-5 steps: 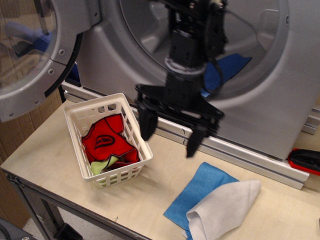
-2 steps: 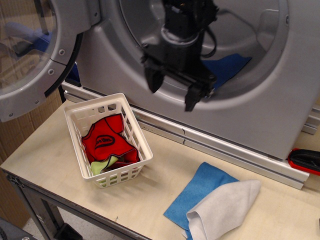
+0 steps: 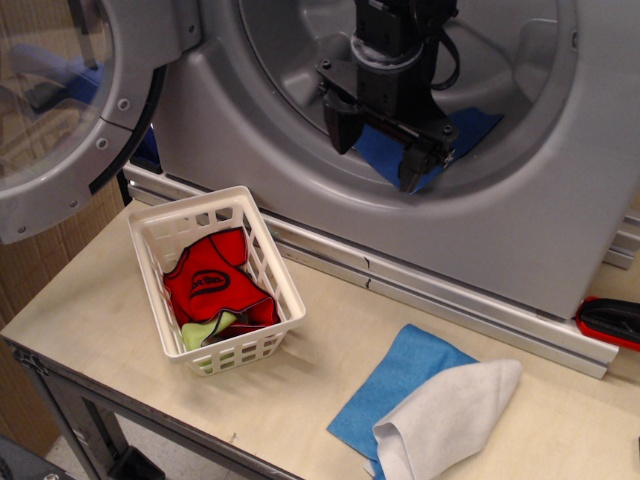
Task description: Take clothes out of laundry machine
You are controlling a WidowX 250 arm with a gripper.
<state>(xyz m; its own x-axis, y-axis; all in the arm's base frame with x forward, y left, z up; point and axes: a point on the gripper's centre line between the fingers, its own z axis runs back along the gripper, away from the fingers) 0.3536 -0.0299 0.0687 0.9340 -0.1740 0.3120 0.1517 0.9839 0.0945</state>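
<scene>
The silver-grey laundry machine fills the back, its round door swung open to the left. A royal-blue cloth lies inside the drum at the lower right of the opening. My black gripper is open and empty, its two fingers spread wide at the drum's lower rim, just in front of the blue cloth and partly hiding it. Another blue cloth lies flat on the table with a white cloth on top of it.
A white slotted basket stands on the table at the left, holding red and yellow-green cloths. A red and black tool lies at the right edge. The table's front edge is near the bottom.
My gripper has moved from above the table, between basket and cloths, back and slightly right into the washer's opening. It stays open. The cloths on the table have not moved.
</scene>
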